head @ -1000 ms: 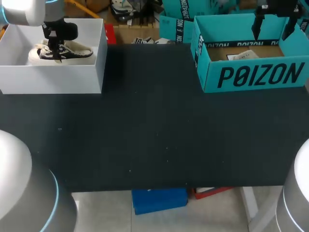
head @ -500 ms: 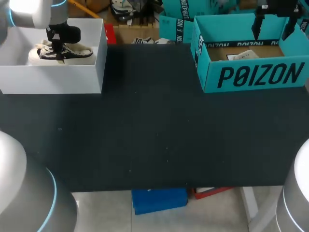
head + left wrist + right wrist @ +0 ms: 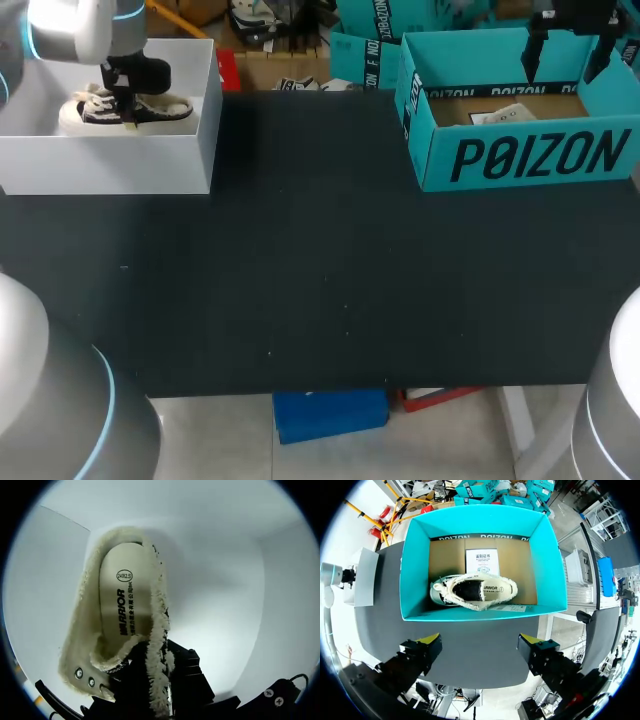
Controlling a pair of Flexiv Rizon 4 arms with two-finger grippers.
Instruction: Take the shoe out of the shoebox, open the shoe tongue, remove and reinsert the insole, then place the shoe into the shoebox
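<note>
At the far left of the black table (image 3: pixel 320 280), a white box (image 3: pixel 110 160) holds a dark, cream-soled shoe (image 3: pixel 130 110) lying on its sole. The left gripper (image 3: pixel 127 95) reaches down into this box at the shoe's opening. From the wrist, the fleece collar runs right under the gripper's dark body and the pale insole (image 3: pixel 122 600) lies ahead of it, flat inside the shoe. The gripper clamps the collar. Toward the right stands the teal shoebox (image 3: pixel 520 160), open-topped. The right gripper (image 3: pixel 481 640) hangs above it with fingers (image 3: pixel 432 640) spread wide, holding nothing. Ahead of them, on the box floor, a second shoe (image 3: pixel 475 590) rests just beside a white card (image 3: pixel 482 560).
</note>
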